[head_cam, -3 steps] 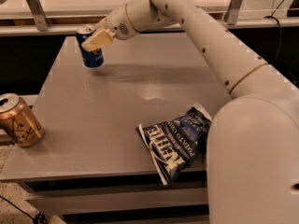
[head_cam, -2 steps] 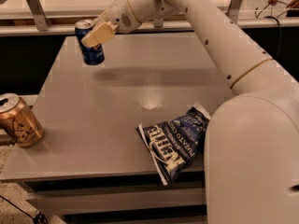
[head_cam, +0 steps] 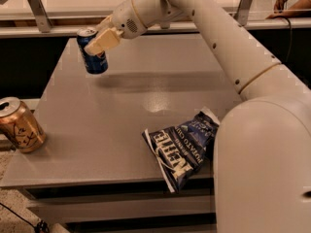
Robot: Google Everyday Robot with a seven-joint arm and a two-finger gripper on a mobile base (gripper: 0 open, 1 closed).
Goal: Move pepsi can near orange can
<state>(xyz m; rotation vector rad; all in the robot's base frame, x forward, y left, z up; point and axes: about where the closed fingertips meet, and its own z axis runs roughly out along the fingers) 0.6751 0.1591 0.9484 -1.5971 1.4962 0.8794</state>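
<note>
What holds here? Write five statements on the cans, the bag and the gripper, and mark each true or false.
1. The gripper is shut on the pepsi can. True.
2. The orange can touches the pepsi can. False: they are far apart, the orange can at the front left corner of the table, the pepsi can toward the back left.
3. The chip bag lies near the table's front edge. True.
4. The orange can lies on its side. False: it stands upright.
5. The bag lies between the two cans. False: it is to the right of both.
</note>
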